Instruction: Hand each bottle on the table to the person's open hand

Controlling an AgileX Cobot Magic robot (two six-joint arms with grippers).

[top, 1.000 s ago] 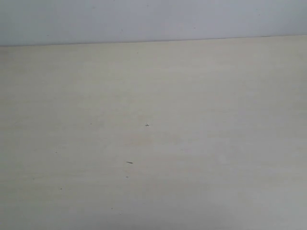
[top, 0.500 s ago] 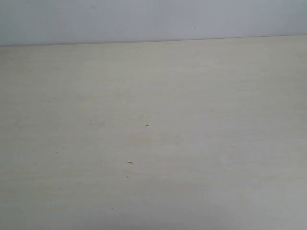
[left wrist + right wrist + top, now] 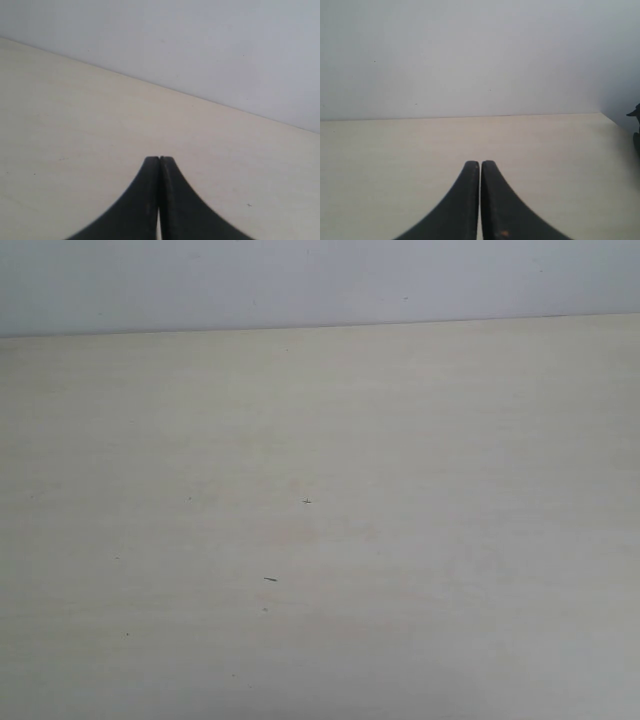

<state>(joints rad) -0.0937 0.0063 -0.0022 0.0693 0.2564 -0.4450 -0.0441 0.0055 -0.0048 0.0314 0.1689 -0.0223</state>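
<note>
Table (image 3: 400,490) edge along pale wall (image 3: 320,280)

Desk (image 3: 450,440) runs off the exterior view at the left, right and near edges, so its full extent is not seen. Two dark marks on it, a speck (image 3: 305,501) and a short dash (image 3: 270,579), are too small to identify. Left hand (image 3: 159,159): only the finger ends show in the left wrist view, the rest cut off by the frame. Right hand (image 3: 480,162): likewise in the right wrist view. Dark shape (image 3: 636,132) at that picture's edge, mostly cut off; cannot tell what it is.
</note>
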